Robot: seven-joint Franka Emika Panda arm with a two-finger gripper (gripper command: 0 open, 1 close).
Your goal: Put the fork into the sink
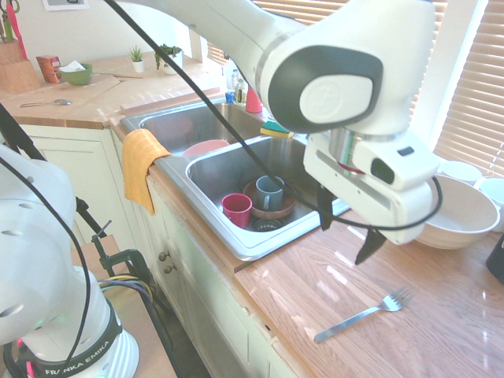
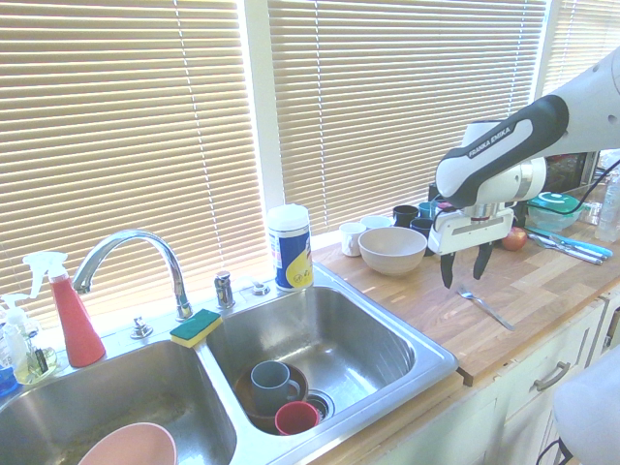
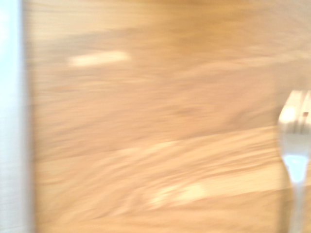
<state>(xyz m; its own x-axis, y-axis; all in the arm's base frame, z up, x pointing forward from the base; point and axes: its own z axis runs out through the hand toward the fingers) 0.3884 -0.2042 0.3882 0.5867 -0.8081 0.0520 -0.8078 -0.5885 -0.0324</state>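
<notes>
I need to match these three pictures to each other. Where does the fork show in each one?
First exterior view: the fork lies on the wooden counter, lower right.
Second exterior view: the fork lies at right, below the gripper.
Wrist view: blurred, at the right edge.
Shared landmark: the counter.

The fork (image 1: 364,313) is shiny silver on a warm honey-brown wood-grain bench (image 1: 409,331). The sink (image 2: 320,334) is brushed steel grey, holding a red cup (image 1: 236,209) and a blue-grey mug (image 1: 269,191) on a brown dish (image 1: 285,209). An orange-yellow cloth (image 1: 140,167) drapes its edge. The bowl (image 2: 392,250) is cream-white. The pincer (image 1: 346,231) has black fingers under a white housing.
</notes>
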